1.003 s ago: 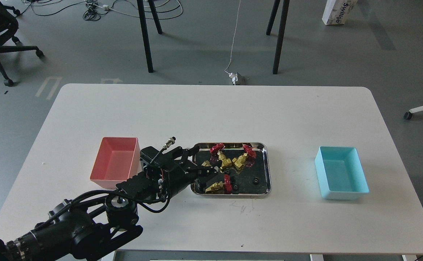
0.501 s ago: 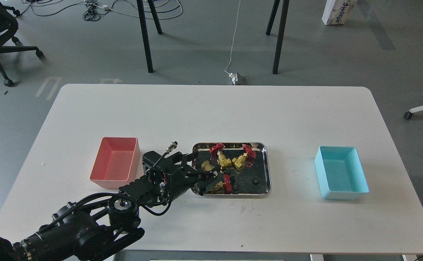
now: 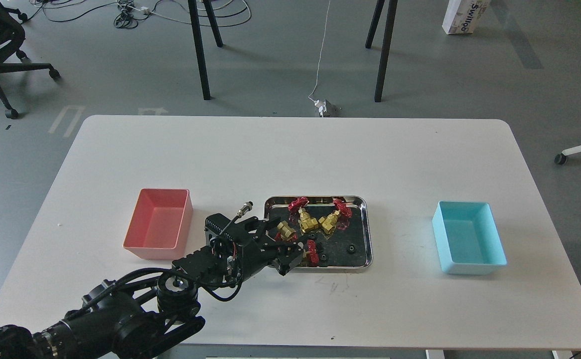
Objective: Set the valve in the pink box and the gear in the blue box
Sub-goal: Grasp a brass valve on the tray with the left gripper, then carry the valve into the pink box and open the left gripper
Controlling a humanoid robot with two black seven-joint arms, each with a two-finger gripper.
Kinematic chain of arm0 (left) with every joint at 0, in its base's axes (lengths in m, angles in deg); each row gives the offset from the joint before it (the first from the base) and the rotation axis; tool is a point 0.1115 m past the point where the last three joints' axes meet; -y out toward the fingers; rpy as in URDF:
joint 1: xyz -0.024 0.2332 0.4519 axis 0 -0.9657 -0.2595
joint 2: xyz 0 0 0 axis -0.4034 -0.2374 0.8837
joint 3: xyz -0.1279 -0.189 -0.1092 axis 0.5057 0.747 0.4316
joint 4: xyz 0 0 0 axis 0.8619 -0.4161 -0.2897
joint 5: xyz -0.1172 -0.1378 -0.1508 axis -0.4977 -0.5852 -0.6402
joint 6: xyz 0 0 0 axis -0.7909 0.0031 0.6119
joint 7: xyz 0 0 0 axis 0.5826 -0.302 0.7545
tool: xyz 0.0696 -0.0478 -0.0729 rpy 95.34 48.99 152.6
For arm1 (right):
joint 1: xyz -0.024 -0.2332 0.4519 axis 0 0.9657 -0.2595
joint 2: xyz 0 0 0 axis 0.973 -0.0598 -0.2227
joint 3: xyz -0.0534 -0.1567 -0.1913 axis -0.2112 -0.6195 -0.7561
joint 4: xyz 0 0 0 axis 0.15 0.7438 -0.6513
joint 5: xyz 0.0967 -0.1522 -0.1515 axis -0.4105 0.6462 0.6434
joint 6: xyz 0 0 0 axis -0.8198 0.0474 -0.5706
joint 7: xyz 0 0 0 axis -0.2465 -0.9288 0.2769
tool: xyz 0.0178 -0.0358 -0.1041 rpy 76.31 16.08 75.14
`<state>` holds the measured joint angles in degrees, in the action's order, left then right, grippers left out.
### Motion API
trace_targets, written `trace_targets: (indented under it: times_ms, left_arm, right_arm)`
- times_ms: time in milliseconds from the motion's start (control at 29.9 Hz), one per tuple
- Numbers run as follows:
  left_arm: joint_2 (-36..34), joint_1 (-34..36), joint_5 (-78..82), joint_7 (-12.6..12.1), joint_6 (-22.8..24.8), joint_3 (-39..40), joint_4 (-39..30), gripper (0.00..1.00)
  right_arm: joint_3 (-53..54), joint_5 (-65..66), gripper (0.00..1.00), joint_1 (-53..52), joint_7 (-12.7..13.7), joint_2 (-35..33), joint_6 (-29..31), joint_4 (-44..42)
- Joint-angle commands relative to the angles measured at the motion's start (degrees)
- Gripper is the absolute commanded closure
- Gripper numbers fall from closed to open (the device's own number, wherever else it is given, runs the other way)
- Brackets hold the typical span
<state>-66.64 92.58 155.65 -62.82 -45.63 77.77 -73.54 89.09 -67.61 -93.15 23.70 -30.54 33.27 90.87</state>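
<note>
Left gripper (image 3: 293, 254) down at the near-left corner of the steel tray (image 3: 365, 234), around the left valve, behind the nearest one (image 3: 306, 253). Step in hand, as a judgement: pinching that left valve for the pink box (image 3: 160, 230).

To do it well: close on the brass body, not the red handwheel, since the wheel looks likely to slip or twist. Keep the fingers clear of the tray rim, which sits right under the wrist. Lift straight up before swinging left, so the neighbouring valves and the black gear (image 3: 324, 257) just beside don't get dragged along.

Jaws: dark and partly end-on here; look wide open around the valve, but cannot tell whether contact is made.

Valve relative to jaws: brass end in view between the open fingers, red wheel partly hidden on the near side.

Pink box left of the tray, near, nothing in it. Blue box (image 3: 470, 244) well apart on the right of the table (image 3: 290, 149), also bare. Right arm out of view.
</note>
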Motion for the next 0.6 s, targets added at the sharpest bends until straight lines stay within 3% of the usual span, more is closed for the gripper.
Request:
trace_targets:
  times_ms: [0, 201, 368, 568]
  left_arm:
    - [0.1, 0.1, 0.0, 0.2, 0.0, -0.3, 0.3, 0.41]
    - [0.0, 0.4, 0.0, -0.6, -0.2, 0.1, 0.3, 0.74]
    - [0.0, 0.7, 0.0, -1.4, -0.2, 0.3, 0.0, 0.86]
    - [-1.2, 2.5, 0.0, -1.5, -0.3, 2.8, -3.2, 0.87]
  right_arm:
    - [0.0, 0.0, 0.01, 0.1, -0.1, 0.0, 0.0, -0.1]
    - [0.1, 0.0, 0.01, 0.2, -0.1, 0.0, -0.1, 0.0]
    - [0.0, 0.0, 0.01, 0.1, -0.1, 0.8, 0.0, 0.0]
    - [-0.2, 0.0, 0.01, 0.4, -0.1, 0.8, 0.0, -0.4]
